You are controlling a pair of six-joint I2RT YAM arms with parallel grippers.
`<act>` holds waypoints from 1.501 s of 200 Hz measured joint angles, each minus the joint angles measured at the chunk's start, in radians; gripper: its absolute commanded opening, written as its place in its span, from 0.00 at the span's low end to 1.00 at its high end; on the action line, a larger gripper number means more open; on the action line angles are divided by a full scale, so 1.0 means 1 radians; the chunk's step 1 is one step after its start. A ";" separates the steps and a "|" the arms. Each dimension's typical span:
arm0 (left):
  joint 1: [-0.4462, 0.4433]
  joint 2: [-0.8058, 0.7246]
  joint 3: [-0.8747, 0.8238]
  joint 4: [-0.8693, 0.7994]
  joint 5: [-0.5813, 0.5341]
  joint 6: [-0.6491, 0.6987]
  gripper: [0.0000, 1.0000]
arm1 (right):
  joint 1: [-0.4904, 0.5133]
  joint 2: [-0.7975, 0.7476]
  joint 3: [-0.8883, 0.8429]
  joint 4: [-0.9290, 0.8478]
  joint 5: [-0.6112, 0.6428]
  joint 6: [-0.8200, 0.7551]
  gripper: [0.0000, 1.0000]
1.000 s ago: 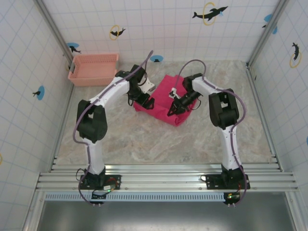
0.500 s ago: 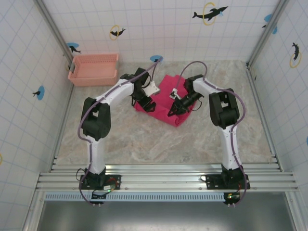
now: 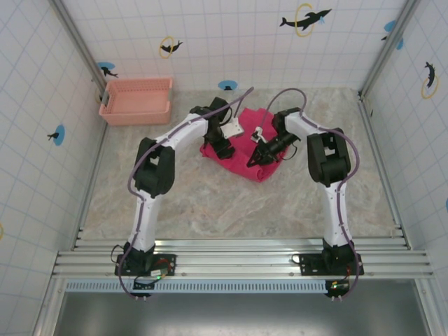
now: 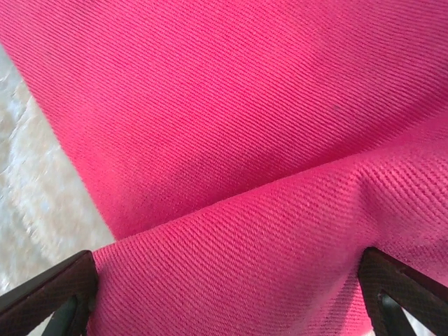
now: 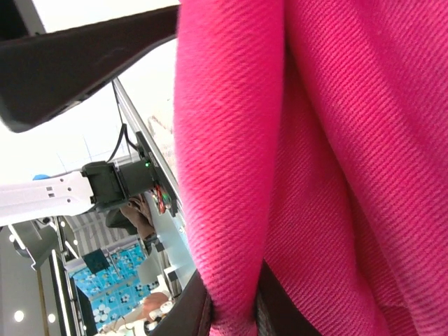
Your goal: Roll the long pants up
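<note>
Two arms are seen reaching over a marble-patterned table from its near edge: the left arm and the right arm, both bent inward toward the middle of the far half. The long pants are found there as a folded magenta bundle lying on the table. The bundle sits between the two wrists and well apart from a pink basket set in the far left corner. The left gripper is placed on the bundle's left side. In its wrist view the fingers are noted spread wide, with a raised fold of cloth lying across the gap between them and bare table visible to the left. The right gripper is placed at the bundle's near right edge. In its wrist view a thick fold of the cloth is seen passing between the fingers, with the tips hidden; whether it is clamped cannot be told.
</note>
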 measured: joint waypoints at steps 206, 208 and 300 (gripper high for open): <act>-0.014 0.148 0.210 -0.120 0.012 -0.042 0.98 | 0.480 -0.574 -0.388 0.317 1.101 -0.126 0.60; -0.014 0.148 0.210 -0.120 0.013 -0.042 0.98 | 0.485 -0.574 -0.393 0.321 1.108 -0.126 0.60; -0.013 0.131 0.174 -0.092 0.019 -0.042 0.97 | 0.595 -0.421 -0.472 0.529 1.430 -0.157 0.60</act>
